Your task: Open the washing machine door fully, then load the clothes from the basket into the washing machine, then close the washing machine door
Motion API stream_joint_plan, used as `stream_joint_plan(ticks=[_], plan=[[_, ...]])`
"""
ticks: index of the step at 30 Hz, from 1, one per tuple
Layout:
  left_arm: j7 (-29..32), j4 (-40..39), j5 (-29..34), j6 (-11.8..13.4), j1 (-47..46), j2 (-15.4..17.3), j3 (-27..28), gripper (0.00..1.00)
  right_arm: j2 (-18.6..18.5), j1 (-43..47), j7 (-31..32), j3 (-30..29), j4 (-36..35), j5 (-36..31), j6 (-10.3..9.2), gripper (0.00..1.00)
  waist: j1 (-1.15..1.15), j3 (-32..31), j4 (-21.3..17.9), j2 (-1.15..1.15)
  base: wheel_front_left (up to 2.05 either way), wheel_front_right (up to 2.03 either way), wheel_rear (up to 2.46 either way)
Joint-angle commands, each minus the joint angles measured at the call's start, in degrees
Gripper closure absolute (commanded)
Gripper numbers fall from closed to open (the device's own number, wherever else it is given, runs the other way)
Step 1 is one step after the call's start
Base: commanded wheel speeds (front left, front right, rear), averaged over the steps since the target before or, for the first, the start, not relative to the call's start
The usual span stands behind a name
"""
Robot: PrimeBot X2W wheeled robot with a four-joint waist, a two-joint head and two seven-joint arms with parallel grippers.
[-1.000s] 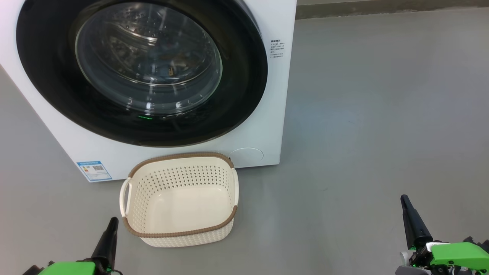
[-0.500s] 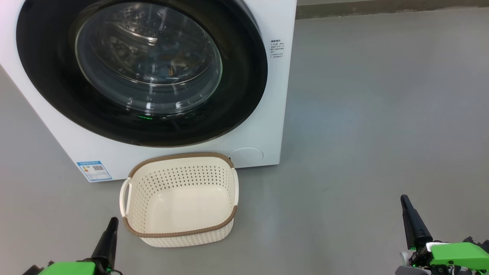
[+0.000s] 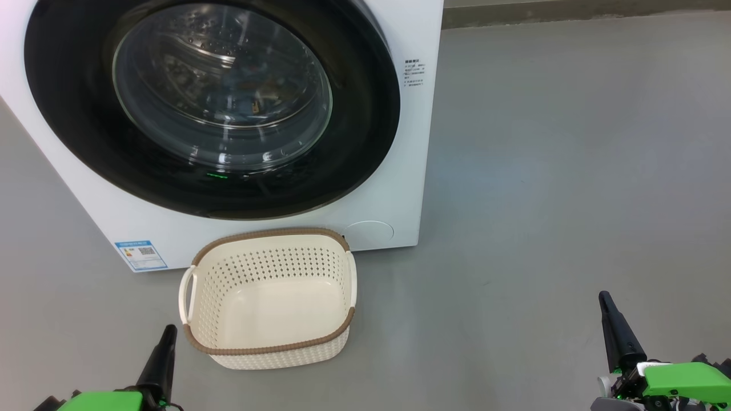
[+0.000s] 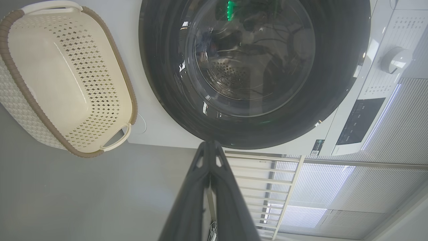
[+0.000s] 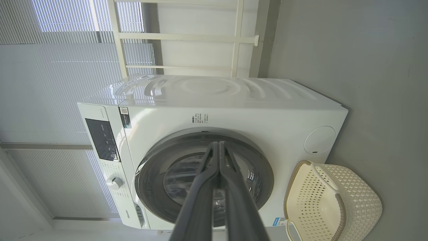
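Seemingly finished, item by item. The washing machine door [image 3: 354, 142]: shut flush on the washing machine [image 3: 411, 188], glass facing out toward the basket [image 3: 274, 358]; round, no long axis. That basket: empty, mouth up, on the floor just before the machine, long axis parallel to its front. The clothes [image 3: 253, 104]: faint coloured patch behind the glass, probably. The left pincer [image 3: 168, 334], right pincer [image 3: 605, 302]: clenched, empty, well back from the machine.

A smooth grey floor [image 3: 571, 171], evenly lit, runs far to a darker skirting strip [image 3: 571, 14], while the far wall carries pale slatted blinds [image 5: 60, 83] glowing with soft daylight beside a white barred frame [image 5: 180, 36].
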Motion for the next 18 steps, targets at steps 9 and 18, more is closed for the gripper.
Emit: stream_joint_plan(ticks=[9,18], plan=[[0.3,-1.1,-0.5,-0.4,-2.4,1.4,2.0,1.0,-0.2,-2.3,0.4,1.3,-1.4,0.3,-0.06,1.0,0.0,0.0,0.0,0.0,0.0,0.0,0.0],[0.3,-1.1,-0.5,-0.4,-2.4,1.4,2.0,1.0,-0.2,-2.3,0.4,1.3,-1.4,0.2,-0.06,1.0,0.0,0.0,0.0,0.0,0.0,0.0,0.0]])
